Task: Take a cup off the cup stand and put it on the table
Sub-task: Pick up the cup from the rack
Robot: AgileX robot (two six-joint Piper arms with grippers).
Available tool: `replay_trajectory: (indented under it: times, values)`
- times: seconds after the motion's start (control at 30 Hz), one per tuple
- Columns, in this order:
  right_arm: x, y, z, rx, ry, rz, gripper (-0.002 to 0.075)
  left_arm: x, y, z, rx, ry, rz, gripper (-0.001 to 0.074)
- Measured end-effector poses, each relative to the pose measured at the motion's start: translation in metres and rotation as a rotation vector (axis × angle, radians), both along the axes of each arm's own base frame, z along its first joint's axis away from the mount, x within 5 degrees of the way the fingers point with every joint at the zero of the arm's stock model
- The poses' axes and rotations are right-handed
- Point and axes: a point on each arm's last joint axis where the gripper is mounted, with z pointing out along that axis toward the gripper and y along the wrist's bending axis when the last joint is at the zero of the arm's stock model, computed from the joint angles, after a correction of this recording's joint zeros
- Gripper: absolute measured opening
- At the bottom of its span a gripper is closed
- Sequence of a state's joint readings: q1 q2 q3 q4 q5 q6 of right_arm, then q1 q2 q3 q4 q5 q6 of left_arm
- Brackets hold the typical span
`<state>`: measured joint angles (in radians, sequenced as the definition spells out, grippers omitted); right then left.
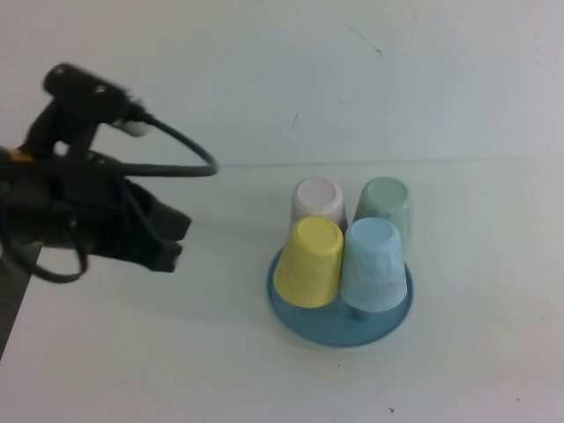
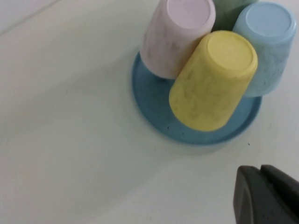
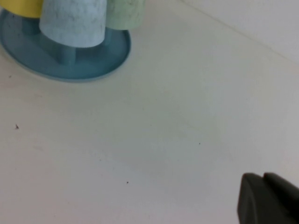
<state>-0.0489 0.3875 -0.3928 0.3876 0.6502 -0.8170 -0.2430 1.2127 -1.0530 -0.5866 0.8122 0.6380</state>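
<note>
The yellow cup (image 1: 310, 262) sits upside down on a peg of the blue cup stand (image 1: 339, 328), at its front left. It also shows in the left wrist view (image 2: 212, 81), and its edge shows in the right wrist view (image 3: 23, 7). My left gripper (image 1: 174, 238) hangs above the white table (image 1: 176, 352), left of the stand and apart from the cups, with its fingers (image 2: 266, 196) together and empty. My right gripper (image 3: 267, 198) is out of the high view; it hovers over bare table to the right of the stand (image 3: 100, 63), shut and empty. The pegs' white caps are hidden under the cups.
Three more upturned cups fill the stand: light blue speckled (image 1: 375, 264) at front right, pale pink (image 1: 319, 203) at back left, pale green (image 1: 384, 204) at back right. The white wall (image 1: 352, 70) rises behind the table. Bare tabletop lies left, right and in front of the stand.
</note>
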Motion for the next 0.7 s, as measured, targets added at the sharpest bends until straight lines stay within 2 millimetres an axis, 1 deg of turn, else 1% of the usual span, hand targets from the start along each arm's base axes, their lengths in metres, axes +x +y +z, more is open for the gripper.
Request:
replay_trajectory:
  times: [0.17,0.2,0.3,0.37,0.4,0.43,0.47,0.5,0.53,0.63,0.7]
  values:
    - [0.002,0.001,-0.006,0.038,-0.004,-0.009,-0.0003,0.02,-0.043,-0.001,0.068,-0.04,-0.079,-0.0003]
    - [0.002,0.001,-0.007,0.042,-0.003,-0.01,-0.0003,0.023,-0.054,-0.003,0.087,-0.038,-0.104,-0.0003]
    - [0.002,0.001,-0.006,0.047,-0.01,-0.013,-0.0003,0.03,-0.075,-0.003,0.133,-0.044,-0.154,0.0001]
    - [0.002,0.001,-0.006,0.048,-0.01,-0.013,-0.0003,0.033,-0.089,-0.004,0.159,-0.043,-0.173,0.0023]
    - [0.002,0.001,-0.006,0.048,-0.01,-0.013,-0.0003,0.036,-0.096,-0.004,0.176,-0.045,-0.181,0.0048]
    - [0.002,0.001,-0.006,0.048,-0.01,-0.013,-0.0003,0.039,-0.103,-0.006,0.189,-0.036,-0.186,0.0094]
    - [0.002,0.001,-0.006,0.051,-0.01,-0.012,-0.0003,0.041,-0.109,-0.007,0.199,-0.025,-0.19,0.0124]
    - [0.002,0.001,-0.006,0.051,-0.01,-0.012,-0.0003,0.042,-0.114,-0.009,0.209,-0.011,-0.19,0.0195]
    - [0.002,0.001,-0.006,0.051,-0.01,-0.012,-0.0003,0.045,-0.118,-0.011,0.213,0.008,-0.182,0.0249]
    - [0.002,0.002,-0.006,0.053,-0.01,-0.012,-0.0003,0.053,-0.126,-0.017,0.233,0.055,-0.171,0.0454]
    - [0.002,0.002,-0.006,0.057,-0.01,-0.012,-0.0003,0.058,-0.131,-0.022,0.247,0.081,-0.172,0.0543]
